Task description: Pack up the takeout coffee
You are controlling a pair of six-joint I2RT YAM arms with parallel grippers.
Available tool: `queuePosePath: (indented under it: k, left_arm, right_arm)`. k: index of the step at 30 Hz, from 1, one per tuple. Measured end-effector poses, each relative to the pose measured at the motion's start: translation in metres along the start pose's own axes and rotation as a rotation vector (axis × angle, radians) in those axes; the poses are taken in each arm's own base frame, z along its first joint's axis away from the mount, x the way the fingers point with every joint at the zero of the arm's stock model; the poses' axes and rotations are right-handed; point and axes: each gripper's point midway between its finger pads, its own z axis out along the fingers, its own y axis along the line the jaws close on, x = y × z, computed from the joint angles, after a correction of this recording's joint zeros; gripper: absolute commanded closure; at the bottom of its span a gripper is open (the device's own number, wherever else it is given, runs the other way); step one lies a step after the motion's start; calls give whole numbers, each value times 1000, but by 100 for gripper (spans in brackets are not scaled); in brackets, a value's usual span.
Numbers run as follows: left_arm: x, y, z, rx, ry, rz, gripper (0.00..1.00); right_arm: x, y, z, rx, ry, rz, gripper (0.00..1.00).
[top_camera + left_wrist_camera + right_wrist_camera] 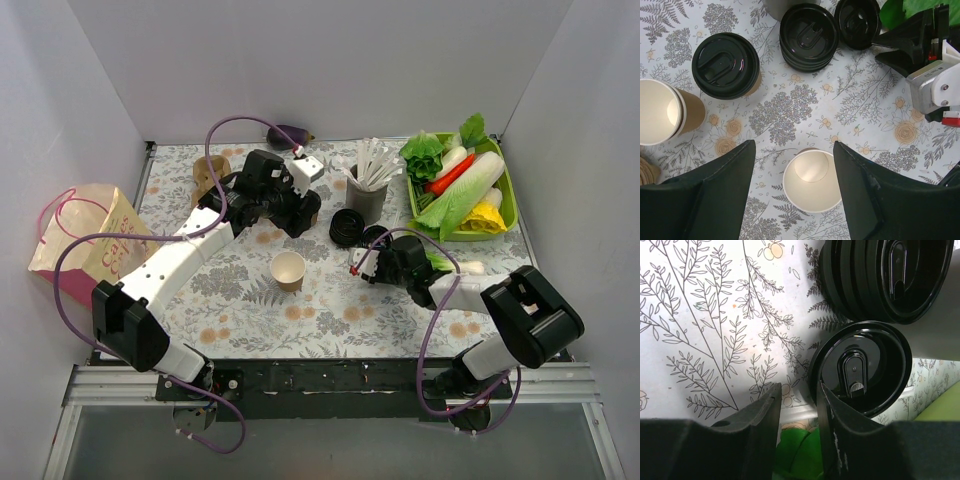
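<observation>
Coffee (pixel 725 65) with lid stands apart, beyond the gaping left pincer (pixel 792 147).

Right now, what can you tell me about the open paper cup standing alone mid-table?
The cup is small, paper, tan-brown outside and white inside. It has no lid and looks empty. It stands upright, mouth up, alone near the middle of the flowered cloth, a little apart from the stacked black lids. Only the cloth touches it.
</observation>
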Motion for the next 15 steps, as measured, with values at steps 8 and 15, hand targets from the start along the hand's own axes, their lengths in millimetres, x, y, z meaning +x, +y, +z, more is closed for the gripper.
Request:
queuePosePath:
  k: [8, 15]
  left_arm:
    - [1, 3, 0, -9, 2, 9, 36]
    - [13, -2, 0, 13, 23, 31, 36]
  right_arm:
    - [-2, -4, 10, -9, 0, -28, 78]
    - [-1, -1, 5, -53, 28, -9, 96]
